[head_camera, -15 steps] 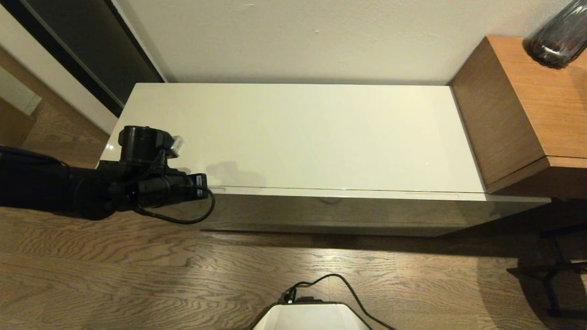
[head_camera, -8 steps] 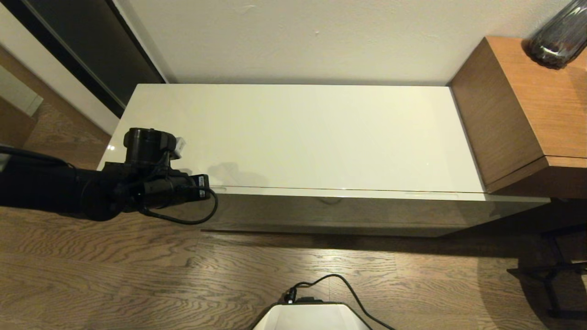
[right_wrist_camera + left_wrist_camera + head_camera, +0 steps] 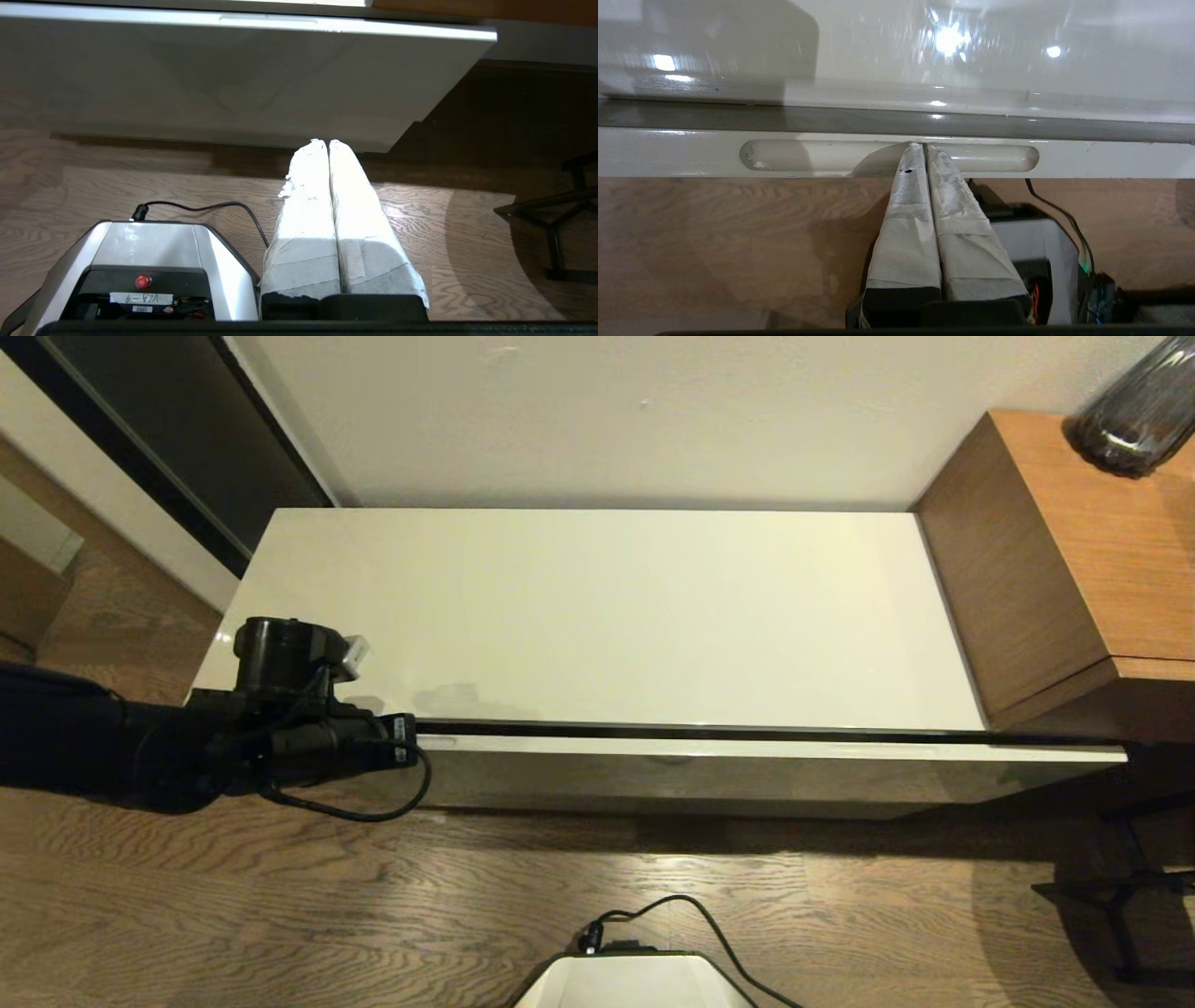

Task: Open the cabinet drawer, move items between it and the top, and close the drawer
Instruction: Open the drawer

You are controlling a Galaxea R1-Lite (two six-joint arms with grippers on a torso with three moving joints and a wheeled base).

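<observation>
The cabinet drawer (image 3: 747,775) stands pulled out a little, with a thin dark gap (image 3: 747,732) between its front and the glossy cream top (image 3: 597,616). My left gripper (image 3: 922,147) is shut, its taped fingertips pressed together and hooked into the drawer's left recessed handle (image 3: 808,156). In the head view the left gripper (image 3: 406,744) is at the drawer's left end, its fingers hidden under the wrist. My right gripper (image 3: 327,142) is shut and empty, hanging low in front of the drawer front (image 3: 233,70). No items are in view; the top is bare.
A taller orange-brown wooden surface (image 3: 1074,551) adjoins the cabinet on the right, with a dark glass vase (image 3: 1134,420) on it. My base (image 3: 635,980) and its cable lie on the wood floor. Black stand legs (image 3: 1120,896) are at the right.
The left arm has drawn back toward me and the drawer has slid out slightly, opening a dark gap under the top's front edge.
</observation>
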